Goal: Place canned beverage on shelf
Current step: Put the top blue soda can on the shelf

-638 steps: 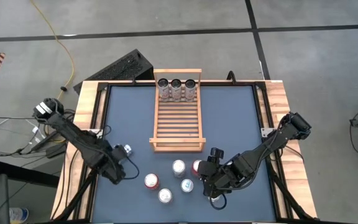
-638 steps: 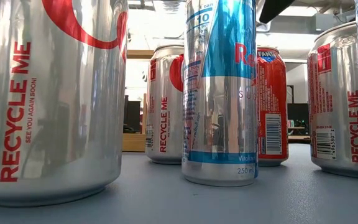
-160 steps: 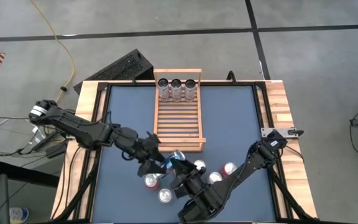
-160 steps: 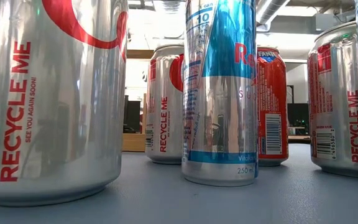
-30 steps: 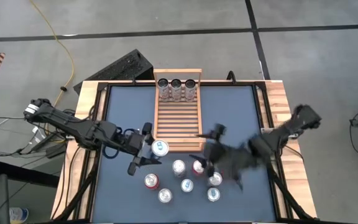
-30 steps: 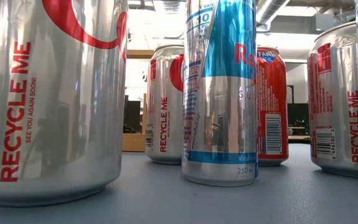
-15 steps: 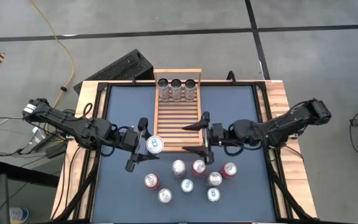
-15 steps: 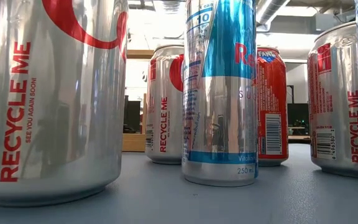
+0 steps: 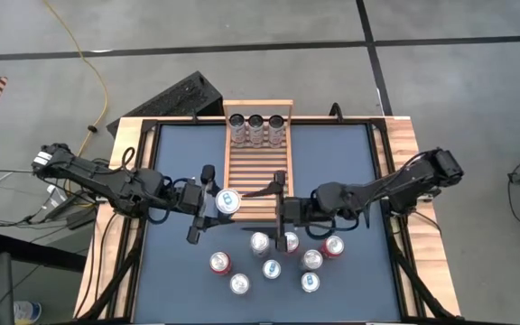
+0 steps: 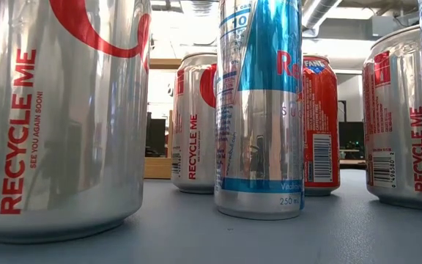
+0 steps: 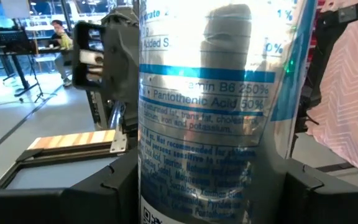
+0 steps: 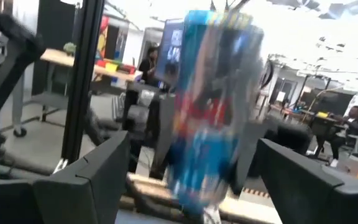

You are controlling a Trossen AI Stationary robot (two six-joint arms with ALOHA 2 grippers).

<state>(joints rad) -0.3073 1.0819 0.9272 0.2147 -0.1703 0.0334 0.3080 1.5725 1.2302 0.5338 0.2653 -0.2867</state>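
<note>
The left gripper [image 9: 208, 204] is clamped on a blue and silver can [image 9: 228, 202] and holds it just at the left edge of the shelf [image 9: 258, 176], near its front rail. The can [image 11: 210, 112] fills the left wrist view. The right gripper [image 9: 276, 204] is over the front part of the shelf, facing the can [image 12: 210, 106]; its jaws stand wide apart and hold nothing. Three cans [image 9: 256, 127] stand in a row at the far end of the shelf. Eight other cans [image 9: 273, 253] stand on the table [image 9: 341, 162] in front of the shelf.
</note>
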